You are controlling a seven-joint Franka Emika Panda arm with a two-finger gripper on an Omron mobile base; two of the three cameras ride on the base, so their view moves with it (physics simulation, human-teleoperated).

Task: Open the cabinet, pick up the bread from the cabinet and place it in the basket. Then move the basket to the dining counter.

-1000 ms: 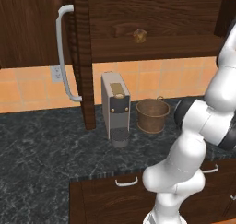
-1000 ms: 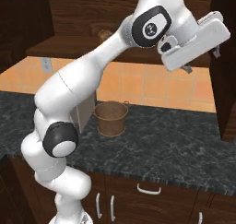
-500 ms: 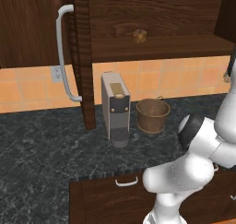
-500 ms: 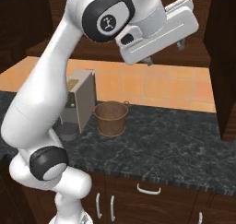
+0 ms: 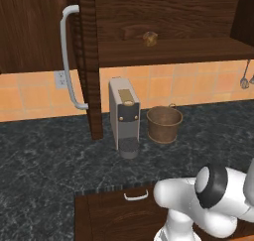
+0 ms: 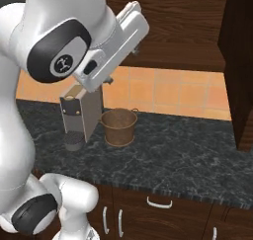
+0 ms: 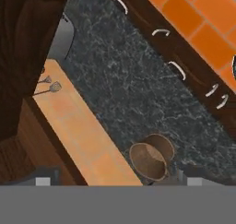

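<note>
Cabinet (image 5: 44,31) is seen open w/ bread (image 5: 150,38) on its shelf. Basket (image 5: 164,124) is set beside coffee machine (image 5: 124,116). Gripper (image 7: 115,177) is spread wide, nothing held.

The cabinet (image 5: 163,22), of dark brown wood grain, is seen across the top of the left base view with its door (image 5: 85,61) swung open edge-on, a long curved silver bar handle (image 5: 69,56) fixed to it. The bread (image 5: 150,37), a small round golden-brown bun, is set on the cabinet shelf near the upper middle of the frame. The basket (image 5: 164,124), round, brown and bucket-shaped with a thin wire handle, is stood upright and empty on the black speckled table (image 5: 44,160), below the bread and well apart from it.
</note>
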